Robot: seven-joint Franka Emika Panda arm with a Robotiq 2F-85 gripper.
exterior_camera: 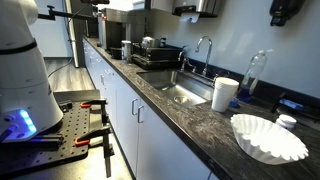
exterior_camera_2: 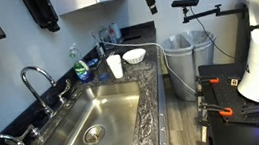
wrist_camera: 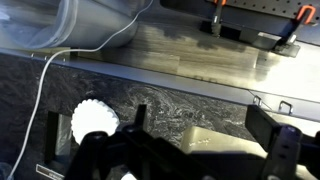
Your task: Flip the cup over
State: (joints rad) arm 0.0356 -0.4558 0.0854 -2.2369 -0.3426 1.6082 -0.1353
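One cup point(exterior_camera_2: 116, 66) well below the gripper point(exterior_camera_2: 147, 0)

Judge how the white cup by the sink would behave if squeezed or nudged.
The cup looks plain and disposable, so probably light and easily crushed. Standing tall on the smooth counter, it would likely slide or tip when nudged.

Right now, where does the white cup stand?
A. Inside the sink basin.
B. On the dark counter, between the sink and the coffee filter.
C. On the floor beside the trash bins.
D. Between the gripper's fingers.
B: in both exterior views the white cup stands on the dark counter, just past the end of the sink, with the coffee filter on its other side.
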